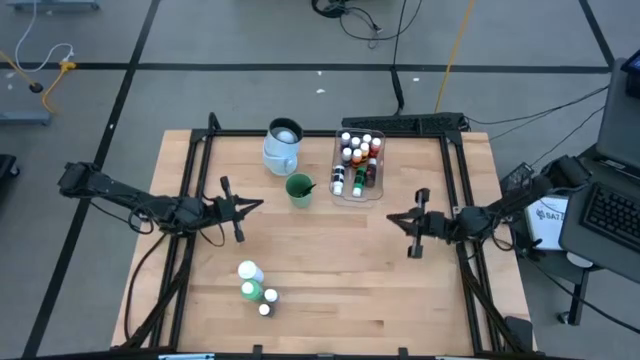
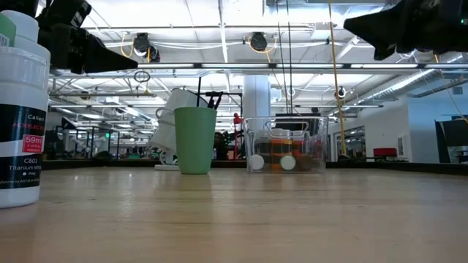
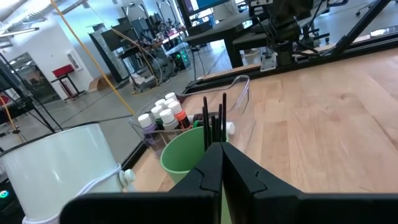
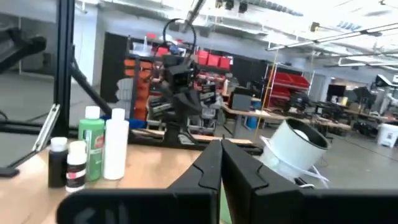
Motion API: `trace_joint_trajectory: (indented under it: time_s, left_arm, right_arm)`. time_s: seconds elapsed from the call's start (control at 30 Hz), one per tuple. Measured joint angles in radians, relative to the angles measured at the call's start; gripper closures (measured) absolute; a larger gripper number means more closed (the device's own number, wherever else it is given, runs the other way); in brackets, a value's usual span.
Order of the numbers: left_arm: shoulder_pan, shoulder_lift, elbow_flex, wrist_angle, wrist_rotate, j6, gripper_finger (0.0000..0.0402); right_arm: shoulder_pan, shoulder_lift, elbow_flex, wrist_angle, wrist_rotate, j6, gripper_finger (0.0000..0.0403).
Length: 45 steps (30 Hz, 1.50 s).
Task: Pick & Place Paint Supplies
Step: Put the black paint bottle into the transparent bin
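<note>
Nearest the low camera, at lower centre of the high view, two larger bottles (image 1: 250, 281) and two tiny ones wait unsorted, while other bottles fill the clear tub (image 1: 343, 187) and brushes stand in the green cup (image 1: 299, 189), probably because both the left gripper (image 1: 232, 209) and right gripper (image 1: 412, 223) hover pressed together, holding nothing.

Pale smooth wood table (image 1: 330, 270), clear glossy plastic tub (image 1: 341, 187), matt green cup (image 1: 299, 189), seemingly plastic jug (image 1: 282, 148)

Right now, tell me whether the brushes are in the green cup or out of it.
In. The brushes stand upright inside the green cup, their dark handles sticking up above its rim, beside the clear tub.
</note>
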Motion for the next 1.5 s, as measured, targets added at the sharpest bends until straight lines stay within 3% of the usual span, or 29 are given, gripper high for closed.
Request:
trace_joint_trajectory:
  time_s: [0.13,0.37,0.6,0.8,0.97,1.2,1.5]
  left_arm:
    - [0.0,0.0,0.0,0.007,0.0,0.0,0.0396]
    - [0.0,0.0,0.0,0.007,0.0,-0.025,0.0396]
    - [0.0,0.0,0.0,-0.056,0.011,-0.024,0.0396]
    - [0.0,0.0,0.034,-0.05,0.041,-0.143,0.0396]
    - [-0.017,0.073,0.236,-0.298,0.078,-0.177,0.0398]
    - [-0.092,0.332,0.593,-0.517,0.043,-0.201,0.04]
    - [-0.261,0.676,1.154,-1.153,0.069,-0.3,0.0399]
  right_arm:
    - [-0.086,-0.075,-0.027,-0.074,-0.029,0.066,0.0401]
    - [-0.282,-0.275,-0.026,-0.291,-0.334,0.156,0.0402]
    - [-0.285,-0.42,-0.099,-0.296,-0.383,0.103,0.0402]
    - [-0.285,-0.442,-0.13,-0.277,-0.439,0.027,0.0401]
    - [-0.285,-0.435,-0.132,-0.271,-0.501,-0.044,0.0401]
    - [-0.285,-0.432,-0.133,-0.362,-0.502,-0.058,0.0401]
    - [-0.285,-0.427,-0.134,-0.389,-0.501,-0.019,0.0401]
